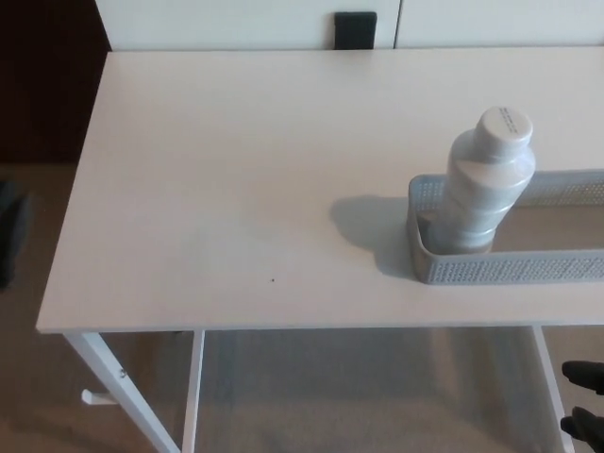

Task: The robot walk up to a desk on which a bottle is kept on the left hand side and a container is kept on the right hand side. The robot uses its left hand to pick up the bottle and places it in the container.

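Head view – desk [236, 189]: one white top, its left edge running from 11 o'clock down to the near-left corner at 8 o'clock, its front edge crossing the lower part of the picture; the far edge meets a pale wall at 12 o'clock.
Open room: the whole left and middle of the top is bare; floor shows to the left of the desk and below its front edge.
Container [510, 269]: one grey mesh tray at 3 o'clock, near the front edge, cut off by the right border of the picture.
Bottle [486, 179]: one, pale with a white cap, upright inside the container's left end, touching or just beside its end wall – which of the two I cannot tell.
Right hand [585, 406]: black fingertips at 4 o'clock, below the desk's level; too little shows to tell how the fingers stand.
Left hand [11, 231]: a dark blurred shape at 9 o'clock, off the desk's left edge; its pose cannot be read.
Dark square [355, 28]: one, on the wall at 12 o'clock.
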Available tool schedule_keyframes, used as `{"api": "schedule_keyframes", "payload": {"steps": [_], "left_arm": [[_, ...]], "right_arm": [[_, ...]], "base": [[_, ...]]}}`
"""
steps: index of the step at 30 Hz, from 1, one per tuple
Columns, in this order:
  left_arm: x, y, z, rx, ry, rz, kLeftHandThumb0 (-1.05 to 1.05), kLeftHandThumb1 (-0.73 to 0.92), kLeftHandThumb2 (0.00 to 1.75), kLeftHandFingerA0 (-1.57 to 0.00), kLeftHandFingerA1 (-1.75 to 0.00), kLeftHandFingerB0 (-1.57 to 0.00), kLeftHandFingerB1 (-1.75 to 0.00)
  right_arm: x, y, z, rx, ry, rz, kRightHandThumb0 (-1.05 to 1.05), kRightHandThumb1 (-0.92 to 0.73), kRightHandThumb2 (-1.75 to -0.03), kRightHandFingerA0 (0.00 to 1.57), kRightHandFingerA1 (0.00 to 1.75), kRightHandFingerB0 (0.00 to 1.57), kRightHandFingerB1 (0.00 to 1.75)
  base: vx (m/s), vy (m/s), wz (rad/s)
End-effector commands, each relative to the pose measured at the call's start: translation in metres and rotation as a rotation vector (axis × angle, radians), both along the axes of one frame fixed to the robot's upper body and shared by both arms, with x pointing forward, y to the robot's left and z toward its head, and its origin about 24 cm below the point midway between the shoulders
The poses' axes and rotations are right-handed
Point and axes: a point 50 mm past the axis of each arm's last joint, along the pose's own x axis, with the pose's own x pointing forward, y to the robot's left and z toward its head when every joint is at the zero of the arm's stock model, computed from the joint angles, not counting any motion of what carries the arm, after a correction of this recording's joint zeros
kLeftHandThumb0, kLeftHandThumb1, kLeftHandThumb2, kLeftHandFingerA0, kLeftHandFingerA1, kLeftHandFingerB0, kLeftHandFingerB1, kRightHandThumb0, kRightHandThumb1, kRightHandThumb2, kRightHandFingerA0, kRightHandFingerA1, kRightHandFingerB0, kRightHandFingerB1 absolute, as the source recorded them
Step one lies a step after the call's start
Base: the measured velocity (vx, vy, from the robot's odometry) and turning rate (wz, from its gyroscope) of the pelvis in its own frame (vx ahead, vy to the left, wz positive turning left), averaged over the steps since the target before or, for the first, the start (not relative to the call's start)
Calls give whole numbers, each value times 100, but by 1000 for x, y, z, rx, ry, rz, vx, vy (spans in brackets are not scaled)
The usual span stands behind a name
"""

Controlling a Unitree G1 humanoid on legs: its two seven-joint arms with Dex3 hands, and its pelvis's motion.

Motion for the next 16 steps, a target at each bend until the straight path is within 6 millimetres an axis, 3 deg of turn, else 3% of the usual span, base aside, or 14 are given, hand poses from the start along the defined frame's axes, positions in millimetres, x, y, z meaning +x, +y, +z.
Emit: {"api": "schedule_keyframes", "payload": {"steps": [1,6,16], "left_arm": [[-246,98,-137,-122,632,549,-101,62,93,0,-28,0,0],[-265,90,-153,-87,824,589,-98,61,94,0,-35,0,0],[-269,92,-156,-109,856,592,-101,65,96,0,-38,0,0]], "right_arm": [[-13,-24,-7,-57,60,-91,-29,-70,-61,52,52,45,47],[-14,-27,-8,-56,63,-103,-27,-70,-61,53,53,45,47],[-21,-27,-12,-52,73,-115,-27,-70,-61,52,53,44,47]], "base": [[0,0,0],[0,0,0],[0,0,0]]}}
